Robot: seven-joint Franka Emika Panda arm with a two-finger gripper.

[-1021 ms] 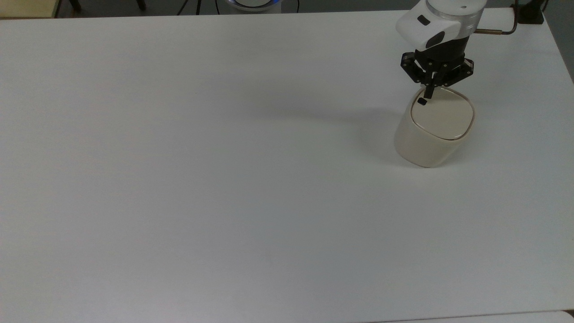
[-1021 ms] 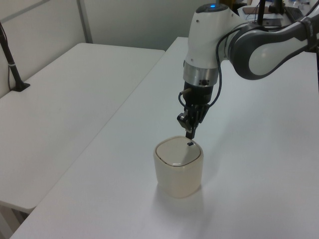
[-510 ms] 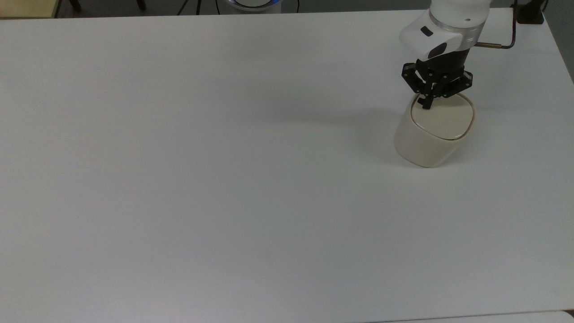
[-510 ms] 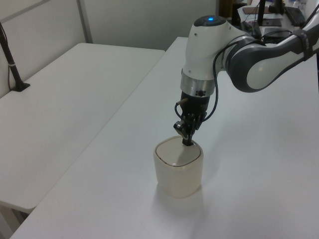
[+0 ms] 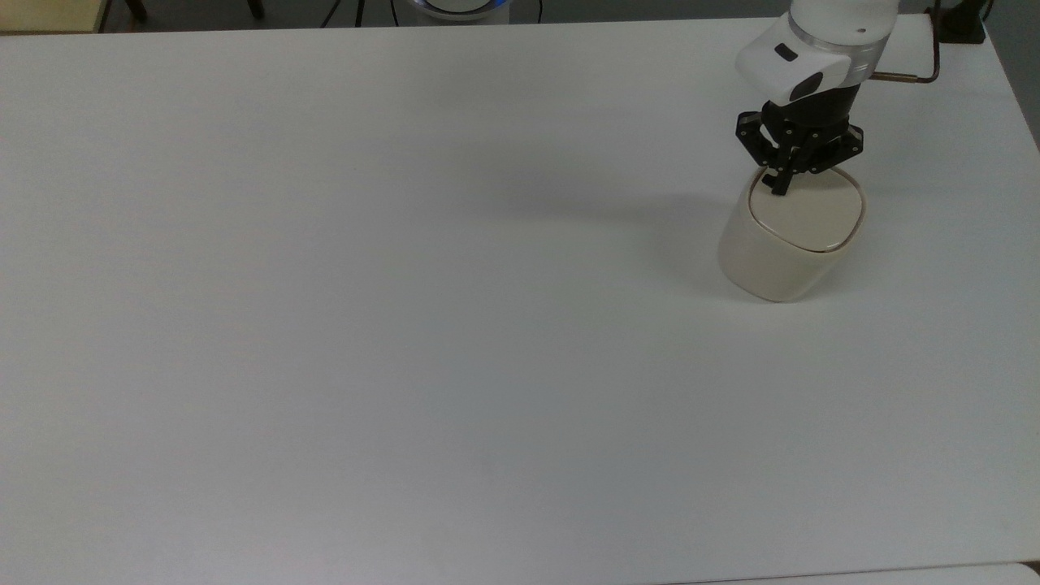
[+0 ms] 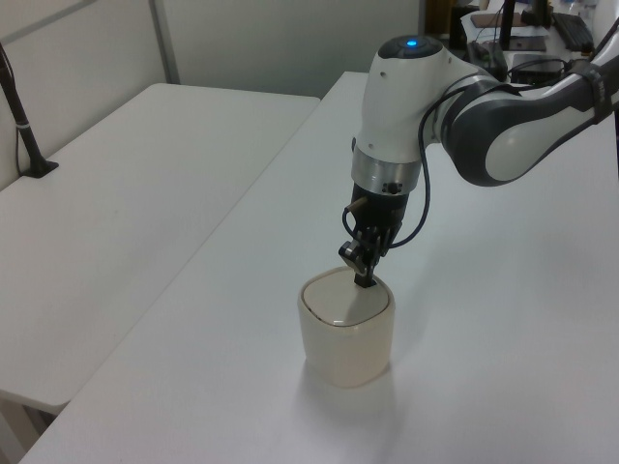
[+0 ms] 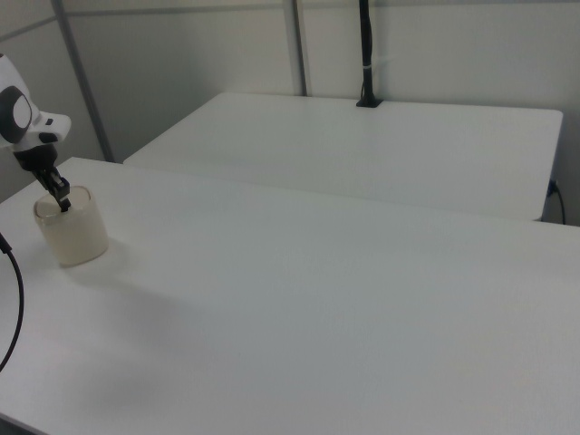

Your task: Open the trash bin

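A Franka Panda arm's black gripper (image 5: 781, 189) presses down at the rim of a small cream-coloured trash bin (image 5: 788, 244) standing on a broad white counter (image 5: 406, 284). The gripper's fingers are drawn together into a single narrow tip, with nothing clamped between them. That tip meets the bin's flat lid (image 5: 808, 215) at its corner nearest the arm, toward the top view's upper left of the lid, covering the spot so that any button there cannot be made out.

The lid lies flat and closed, a thin dark seam tracing its rounded-square outline. The bin sits upright toward the top view's right side, near the far edge of the counter, with the wide white surface stretching away across the top view's left and lower parts.

In the left view, the white and grey arm (image 6: 484, 126) reaches in from the left view's upper right, its wrist pointing steeply down so that the gripper (image 6: 365, 281) touches the far side of the bin (image 6: 346, 333) from above. A blue light glows on top of the arm's white joint.

In the right view, the bin (image 7: 71, 227) stands at the right view's far left, the gripper (image 7: 63, 205) dipping onto its top. A second white table (image 7: 362, 145) stands behind, carrying a black pole (image 7: 365, 54) clamped near its far edge.
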